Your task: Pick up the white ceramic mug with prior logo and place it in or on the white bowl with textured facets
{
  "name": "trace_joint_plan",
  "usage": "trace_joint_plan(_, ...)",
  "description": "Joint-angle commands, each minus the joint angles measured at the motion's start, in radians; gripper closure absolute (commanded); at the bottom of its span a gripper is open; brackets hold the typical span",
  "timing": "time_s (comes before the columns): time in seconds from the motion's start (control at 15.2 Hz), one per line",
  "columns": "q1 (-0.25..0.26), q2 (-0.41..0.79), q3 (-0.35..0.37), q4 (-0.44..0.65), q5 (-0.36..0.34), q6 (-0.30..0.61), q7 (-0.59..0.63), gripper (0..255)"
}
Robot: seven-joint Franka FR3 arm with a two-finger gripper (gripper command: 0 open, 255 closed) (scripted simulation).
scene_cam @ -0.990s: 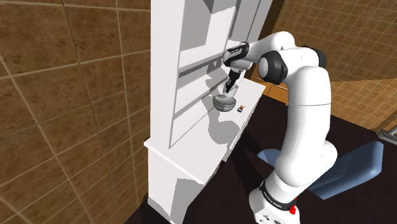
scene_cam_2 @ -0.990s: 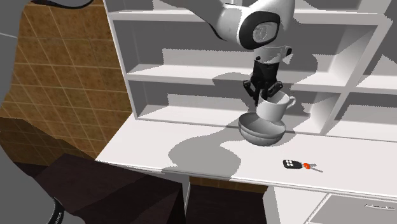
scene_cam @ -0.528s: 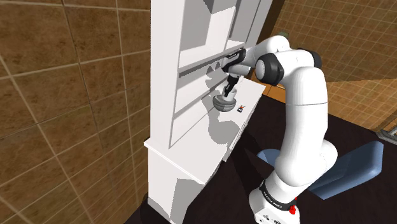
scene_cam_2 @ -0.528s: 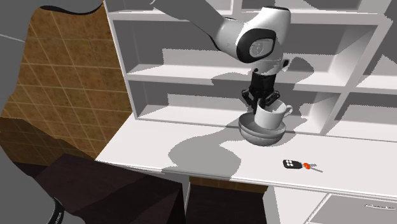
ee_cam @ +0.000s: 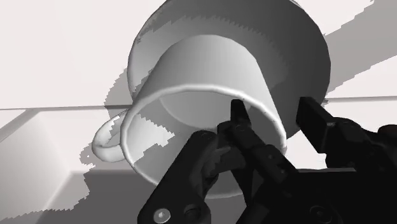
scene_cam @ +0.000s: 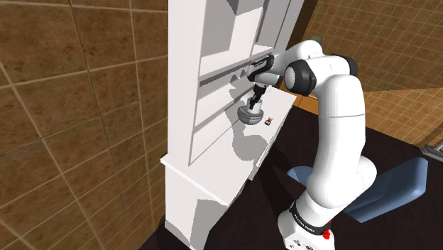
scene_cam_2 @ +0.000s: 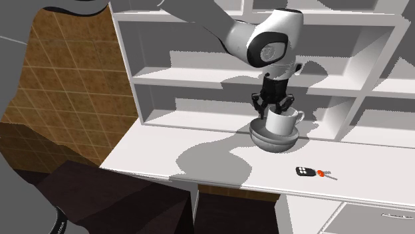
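The mug (scene_cam_2: 280, 123) sits inside the bowl (scene_cam_2: 273, 141). Its base is down in the hollow, its mouth faces up, and its handle points toward the second exterior view's right. From the hand's own camera the mug's mouth and handle reach out past the bowl's rim (ee_cam: 308, 44).

The gripper (scene_cam_2: 273, 105) hangs straight over the bowl with its fingers (ee_cam: 239, 118) parted. One finger is inside the mug's mouth and the other outside, so they straddle the wall on the side away from the handle. A sliver of gap shows on each side of that wall, so they appear to be loose around it rather than pinching it.

By my reading the carrying and setting down are done. What remains is to lift the hand straight up and clear without catching the rim.

The bowl rests on a white counter (scene_cam_2: 199, 159), close in front of a white shelf unit (scene_cam_2: 199, 80). The lowest shelf board runs just behind and above the bowl, and the arm's wrist sits level with it, so a lift leaning backward could brush it. A small black key fob with an orange tag (scene_cam_2: 304, 171) lies on the counter nearer the front edge than the bowl. It is well apart from the bowl and not in the way.
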Motion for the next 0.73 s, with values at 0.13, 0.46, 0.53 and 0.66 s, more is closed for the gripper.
trace_joint_plan(0.13, 0.0, 0.001, 0.001, 0.0, 0.0, 0.0, 0.0, 0)
trace_joint_plan(0.46, 0.013, -0.058, -0.019, 0.012, -0.028, -0.068, 0.016, 0)
trace_joint_plan(0.53, 0.015, -0.072, -0.023, 0.018, -0.035, -0.087, 0.02, 0)
trace_joint_plan(0.66, 0.015, -0.072, -0.023, 0.018, -0.035, -0.087, 0.02, 0)
